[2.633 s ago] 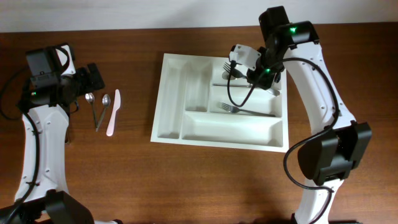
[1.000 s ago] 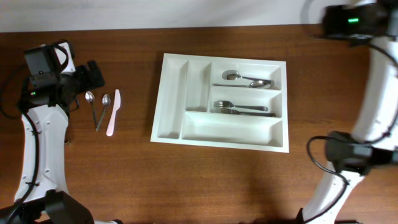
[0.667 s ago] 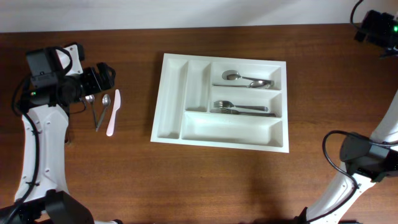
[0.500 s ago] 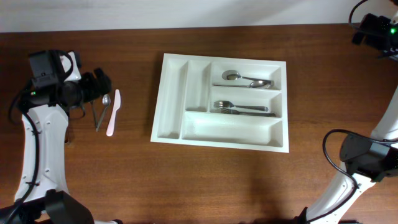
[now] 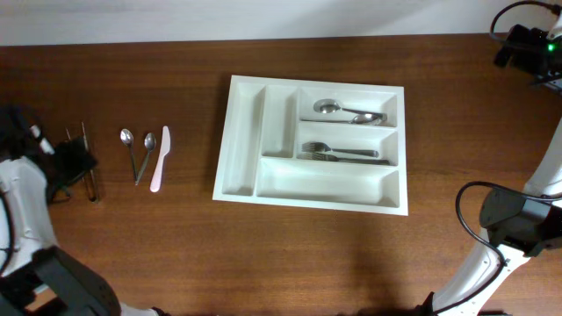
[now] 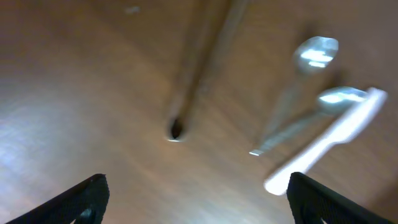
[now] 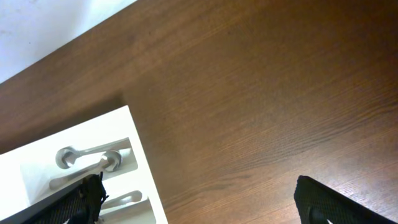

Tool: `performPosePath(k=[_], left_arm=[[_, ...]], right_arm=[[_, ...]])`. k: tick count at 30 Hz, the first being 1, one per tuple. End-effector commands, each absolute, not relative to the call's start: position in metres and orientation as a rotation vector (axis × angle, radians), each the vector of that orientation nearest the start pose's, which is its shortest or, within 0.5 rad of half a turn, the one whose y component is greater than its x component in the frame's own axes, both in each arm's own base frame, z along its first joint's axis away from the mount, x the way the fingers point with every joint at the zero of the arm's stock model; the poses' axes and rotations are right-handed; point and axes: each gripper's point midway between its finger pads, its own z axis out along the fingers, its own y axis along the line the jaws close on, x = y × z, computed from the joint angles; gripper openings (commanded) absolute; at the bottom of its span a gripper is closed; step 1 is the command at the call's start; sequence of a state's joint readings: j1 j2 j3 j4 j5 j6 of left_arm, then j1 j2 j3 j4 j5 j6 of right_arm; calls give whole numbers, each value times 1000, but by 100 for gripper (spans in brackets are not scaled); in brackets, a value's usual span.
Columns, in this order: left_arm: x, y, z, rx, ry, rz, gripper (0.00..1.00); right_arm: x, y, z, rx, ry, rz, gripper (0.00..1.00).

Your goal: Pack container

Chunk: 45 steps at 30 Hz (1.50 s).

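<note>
White tray (image 5: 325,183) sat mid-table, cutlery (image 5: 338,154) inside; two spoons (image 5: 127,137) and a knife (image 5: 162,154) lay between it and your left pincer (image 6: 199,194), spread empty. Your right pincer (image 7: 206,200), also spread, hung beyond its corner.

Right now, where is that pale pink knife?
In the overhead view, the pale pink knife lies on the table, left of the white tray, just beside two small spoons.

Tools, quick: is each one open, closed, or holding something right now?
Left tool: open, holding nothing.
Right tool: open, holding nothing.
</note>
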<state>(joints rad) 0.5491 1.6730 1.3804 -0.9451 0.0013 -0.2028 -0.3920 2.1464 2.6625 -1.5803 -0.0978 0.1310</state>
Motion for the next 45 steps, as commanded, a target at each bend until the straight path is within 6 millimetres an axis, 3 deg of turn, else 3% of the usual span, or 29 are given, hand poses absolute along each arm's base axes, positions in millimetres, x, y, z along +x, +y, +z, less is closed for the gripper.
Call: performPosePath(k=[1, 7, 15, 21, 22, 25, 31, 35, 39, 45], left_arm=[[320, 216, 119, -992, 2661, 132, 91], [316, 232, 92, -990, 2736, 290, 91], [331, 217, 32, -932, 2858, 92, 91], [331, 212, 7, -779, 2956, 77, 89], [332, 213, 4, -751, 2969, 90, 84], [331, 219, 1, -731, 2985, 190, 81], [347, 227, 3, -637, 2946, 263, 65], [357, 229, 1, -623, 2911, 275, 61], [354, 225, -14, -622, 2946, 249, 53], [348, 215, -34, -625, 3002, 174, 21]], right_arm=[[437, -162, 288, 665, 2560, 51, 99], [439, -157, 288, 652, 2560, 95, 99], [434, -155, 285, 661, 2583, 100, 99], [431, -153, 284, 666, 2597, 103, 99], [430, -153, 283, 667, 2599, 104, 99], [428, -152, 282, 670, 2609, 106, 99], [427, -151, 281, 673, 2617, 108, 99], [426, -151, 281, 674, 2621, 109, 99], [423, -150, 280, 678, 2631, 110, 99], [422, -150, 279, 680, 2637, 112, 99]])
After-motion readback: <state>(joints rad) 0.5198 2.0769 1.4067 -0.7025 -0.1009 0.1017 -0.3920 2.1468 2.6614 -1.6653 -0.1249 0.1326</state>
